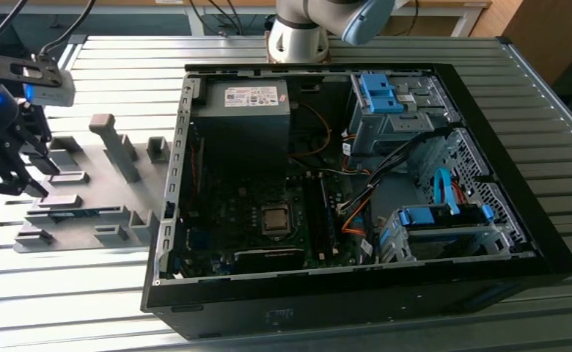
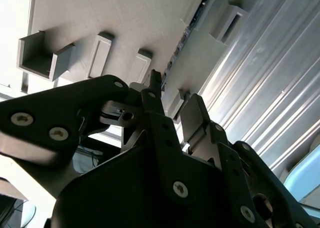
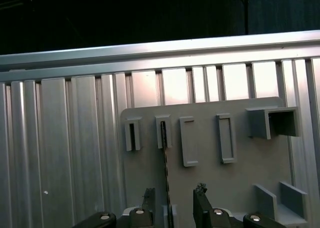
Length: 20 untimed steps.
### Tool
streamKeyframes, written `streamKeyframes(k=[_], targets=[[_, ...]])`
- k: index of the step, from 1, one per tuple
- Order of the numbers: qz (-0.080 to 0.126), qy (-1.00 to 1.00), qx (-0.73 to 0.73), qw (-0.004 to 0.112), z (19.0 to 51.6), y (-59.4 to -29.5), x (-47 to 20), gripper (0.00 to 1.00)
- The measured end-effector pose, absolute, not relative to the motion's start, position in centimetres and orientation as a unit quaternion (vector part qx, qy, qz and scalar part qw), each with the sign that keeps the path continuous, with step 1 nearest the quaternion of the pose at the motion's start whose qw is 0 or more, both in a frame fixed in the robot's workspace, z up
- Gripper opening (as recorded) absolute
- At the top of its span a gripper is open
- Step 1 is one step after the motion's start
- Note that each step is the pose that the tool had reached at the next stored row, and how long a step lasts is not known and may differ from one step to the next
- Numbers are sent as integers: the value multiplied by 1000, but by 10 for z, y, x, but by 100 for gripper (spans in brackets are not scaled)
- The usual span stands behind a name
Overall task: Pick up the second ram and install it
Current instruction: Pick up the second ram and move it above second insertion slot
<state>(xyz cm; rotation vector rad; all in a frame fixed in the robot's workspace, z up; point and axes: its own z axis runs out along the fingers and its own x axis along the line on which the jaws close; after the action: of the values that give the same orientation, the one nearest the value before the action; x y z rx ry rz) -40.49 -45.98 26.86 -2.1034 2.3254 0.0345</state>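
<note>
The second ram stands on edge in a slot of the grey holder plate, seen as a thin dark strip. It also shows as a blue-green strip in the exterior view and as a line of dark chips in the second wrist view. My gripper hovers over the plate, open, with one black finger on each side of the stick's line and a gap to both. In the exterior view the gripper hangs at the far left, above the plate. A darker stick sits in a motherboard slot inside the case.
The open black computer case lies on the ribbed metal table at the exterior view's right of the plate. Grey blocks and brackets rise from the plate. Blue drive-bay clips and orange cables sit inside the case.
</note>
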Motion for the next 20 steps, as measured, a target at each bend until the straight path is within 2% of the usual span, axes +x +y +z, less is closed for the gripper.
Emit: streamKeyframes(k=[20], targets=[[11, 742, -671, 3, 243, -461, -405, 43]])
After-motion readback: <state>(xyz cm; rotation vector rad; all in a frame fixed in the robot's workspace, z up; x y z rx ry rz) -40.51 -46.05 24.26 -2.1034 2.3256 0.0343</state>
